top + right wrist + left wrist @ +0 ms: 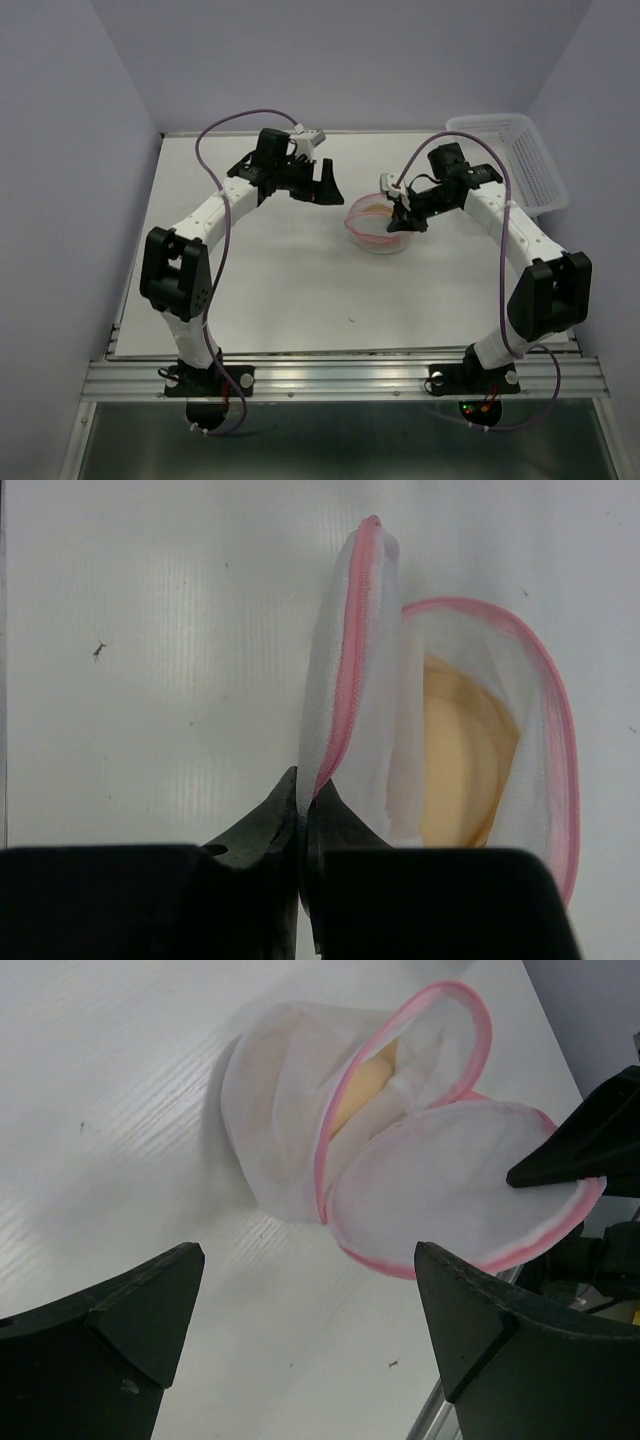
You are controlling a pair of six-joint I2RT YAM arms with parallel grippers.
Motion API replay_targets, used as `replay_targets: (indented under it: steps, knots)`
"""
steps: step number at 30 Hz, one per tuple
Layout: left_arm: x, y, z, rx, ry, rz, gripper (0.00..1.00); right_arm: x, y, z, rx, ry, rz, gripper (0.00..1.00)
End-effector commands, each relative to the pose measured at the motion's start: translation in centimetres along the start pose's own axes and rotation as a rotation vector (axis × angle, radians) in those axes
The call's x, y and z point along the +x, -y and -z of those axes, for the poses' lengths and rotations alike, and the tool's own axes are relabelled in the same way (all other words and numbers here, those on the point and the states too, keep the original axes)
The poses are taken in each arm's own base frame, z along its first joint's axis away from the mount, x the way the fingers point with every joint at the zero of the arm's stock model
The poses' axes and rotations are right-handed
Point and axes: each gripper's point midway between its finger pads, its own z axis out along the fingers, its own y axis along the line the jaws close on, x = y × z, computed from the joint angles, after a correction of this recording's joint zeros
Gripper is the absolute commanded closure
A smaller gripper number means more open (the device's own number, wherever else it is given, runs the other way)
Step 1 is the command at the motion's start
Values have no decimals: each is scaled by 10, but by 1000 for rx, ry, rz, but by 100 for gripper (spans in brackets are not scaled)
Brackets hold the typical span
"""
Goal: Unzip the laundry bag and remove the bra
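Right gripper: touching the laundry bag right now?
Touching. In the right wrist view the right gripper is shut on the pink zipper rim of the laundry bag, pinching its raised half.

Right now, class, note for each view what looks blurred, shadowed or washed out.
Left wrist view: the left gripper's fingers loom dark and soft-edged, while the laundry bag is sharp and casts a faint shadow. Right wrist view: the table is a dull light grey, without glare. Top external view: evenly lit, no harsh glare.
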Motion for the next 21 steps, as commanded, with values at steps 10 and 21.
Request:
replay_targets:
  steps: [10, 21]
  knots:
    - [-21, 32, -57, 45, -136, -359, 1, -4, -2, 2, -21, -11, 57, 99]
    - [-10, 13, -97, -69, -213, -364, 3, -6, -8, 1, -36, -8, 67, 99]
